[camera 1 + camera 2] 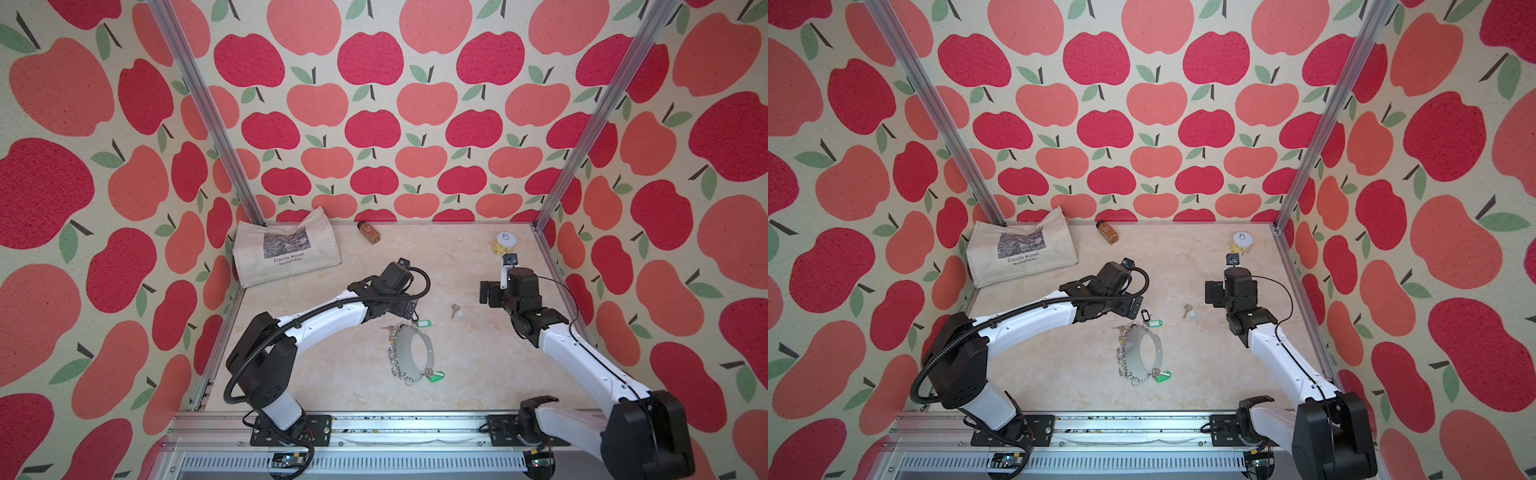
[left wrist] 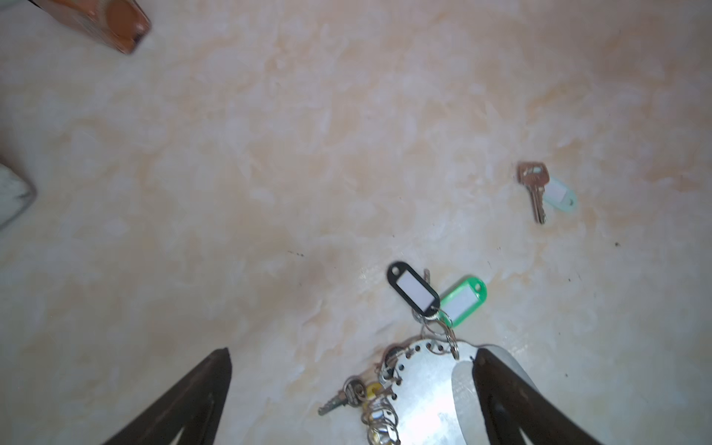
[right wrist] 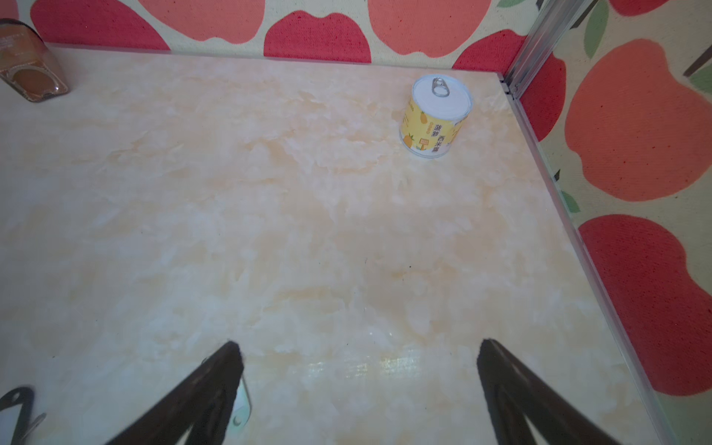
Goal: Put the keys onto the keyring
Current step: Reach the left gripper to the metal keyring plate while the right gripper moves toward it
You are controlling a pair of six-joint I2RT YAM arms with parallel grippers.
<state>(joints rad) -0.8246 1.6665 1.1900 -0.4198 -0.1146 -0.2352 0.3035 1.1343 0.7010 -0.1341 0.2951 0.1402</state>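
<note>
Tabletop [image 1: 332, 374] of pale marbled beige fills both top views. On it the keys [image 1: 456, 311], a small silvery metal key joined to a pale whitish-mint plastic tag, lie flat just right of centre. The keyring [image 1: 403, 353], a flat grey metal oval plate with a big oval hole and small silver split rings along its left edge, lies nearer and to the left, apart from the keys. A bright green tag [image 1: 436, 376] and a black tag [image 1: 1145, 315] hang from it. The left gripper [image 1: 409, 309] hovers over the keyring's far end, with the keys off to its right. The right gripper [image 1: 488, 293] stands just right of the keys and slightly farther back. Neither touches them. Along the far edge sit a cream cloth tote bag [image 1: 286, 249], a brown spice jar [image 1: 369, 232] on its side and an upright yellow tin can [image 1: 505, 242].

In the left wrist view the left gripper [image 2: 352, 352] is spread wide and grips nothing; one dark finger overlaps the keyring [image 2: 424, 389]. The keys [image 2: 545, 190] lie clear of both fingers, the key looking brownish and angled beside its tag.

In the right wrist view the right gripper [image 3: 359, 345] is spread wide over bare table, holding nothing. A pale plastic sliver [image 3: 243, 402] peeks from behind one finger; whether it is the tag cannot be told.
</note>
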